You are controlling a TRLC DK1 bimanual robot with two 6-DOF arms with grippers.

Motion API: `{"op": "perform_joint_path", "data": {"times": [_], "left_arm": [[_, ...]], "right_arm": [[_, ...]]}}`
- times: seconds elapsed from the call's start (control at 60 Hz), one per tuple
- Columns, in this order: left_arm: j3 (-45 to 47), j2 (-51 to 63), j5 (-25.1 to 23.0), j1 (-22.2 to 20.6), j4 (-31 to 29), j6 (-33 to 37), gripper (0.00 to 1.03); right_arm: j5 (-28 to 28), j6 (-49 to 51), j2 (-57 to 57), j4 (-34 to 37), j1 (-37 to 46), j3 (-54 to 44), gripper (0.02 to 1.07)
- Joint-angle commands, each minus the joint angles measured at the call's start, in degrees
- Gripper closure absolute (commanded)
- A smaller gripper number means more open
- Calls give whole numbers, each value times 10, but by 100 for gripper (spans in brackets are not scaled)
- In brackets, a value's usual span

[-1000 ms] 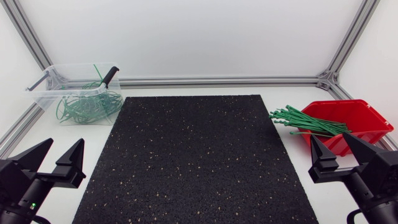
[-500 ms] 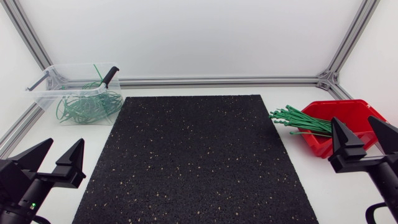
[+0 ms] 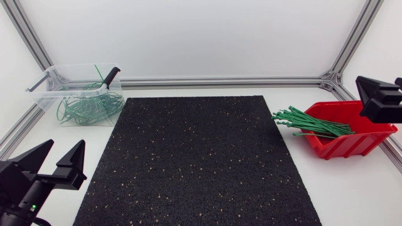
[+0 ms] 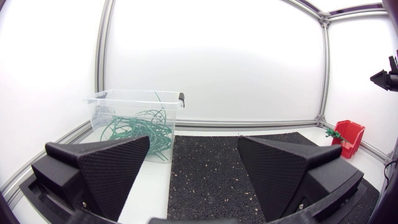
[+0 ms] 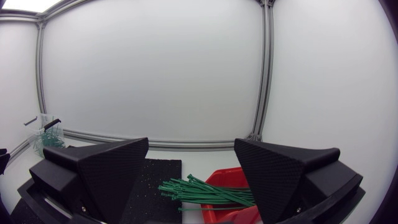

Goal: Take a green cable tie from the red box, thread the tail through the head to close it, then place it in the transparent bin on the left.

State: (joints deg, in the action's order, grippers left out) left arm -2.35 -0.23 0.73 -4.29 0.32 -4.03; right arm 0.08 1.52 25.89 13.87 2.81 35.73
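Head view first: left gripper (image 3: 66, 144) sits low at the near left corner of the table, beside the black mat (image 3: 198, 163), its fingers spread wide with nothing between them. Over on the far right, the right gripper (image 3: 380, 99) hangs at the edge of the picture, by the back corner of the red box (image 3: 352, 143). The bundle of green cable ties (image 3: 311, 123) lies in that box, heads poking out over its rim toward the mat, and no finger touches it.

Right wrist view confirms it: the fingers (image 5: 99, 168) stand far apart and bare, and the ties (image 5: 205, 191) and red box (image 5: 227, 180) lie below and just ahead of them.

At the far left corner stands the transparent bin (image 3: 44, 94), with a tangle of looped ties (image 3: 88, 108) already inside. Left wrist view looks past its own parted gripper (image 4: 193, 149) to that bin (image 4: 134, 99), with the red box (image 4: 348, 134) well apart across the mat.
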Motion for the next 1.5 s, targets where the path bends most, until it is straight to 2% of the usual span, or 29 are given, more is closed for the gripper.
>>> {"op": "perform_joint_path", "data": {"times": [0.0,0.05,0.15,0.233,0.3,0.55,0.65,0.7,0.783,0.85,0.933,1.133,1.333,1.483], "left_arm": [[23,-5,1,3,-12,6,5],[23,-5,1,3,-12,6,5],[23,-5,1,3,-11,7,5],[23,-5,1,3,-11,6,5],[23,-5,1,3,-11,6,5],[23,-5,1,4,-11,8,5],[23,-5,1,3,-11,8,5],[23,-5,1,3,-11,8,5],[23,-5,1,3,-11,8,5],[23,-5,1,3,-11,8,5],[23,-5,1,3,-11,8,5],[23,-5,1,2,-11,8,5],[23,-5,1,1,-11,8,5],[23,-5,1,2,-11,8,5]], "right_arm": [[-5,-12,62,39,12,59,6],[-8,-13,87,59,17,85,6],[-39,-13,174,143,50,176,6],[-71,-4,216,172,76,229,6],[-76,3,239,194,80,259,6],[-93,81,414,390,80,501,6],[-102,139,474,459,81,581,6],[-125,187,515,515,82,625,7],[-153,236,565,557,94,668,7],[-191,337,618,619,110,713,7],[-188,423,659,668,116,762,7],[-106,578,691,694,98,748,7],[-71,702,689,709,88,720,7],[-53,798,653,703,77,657,7]]}}
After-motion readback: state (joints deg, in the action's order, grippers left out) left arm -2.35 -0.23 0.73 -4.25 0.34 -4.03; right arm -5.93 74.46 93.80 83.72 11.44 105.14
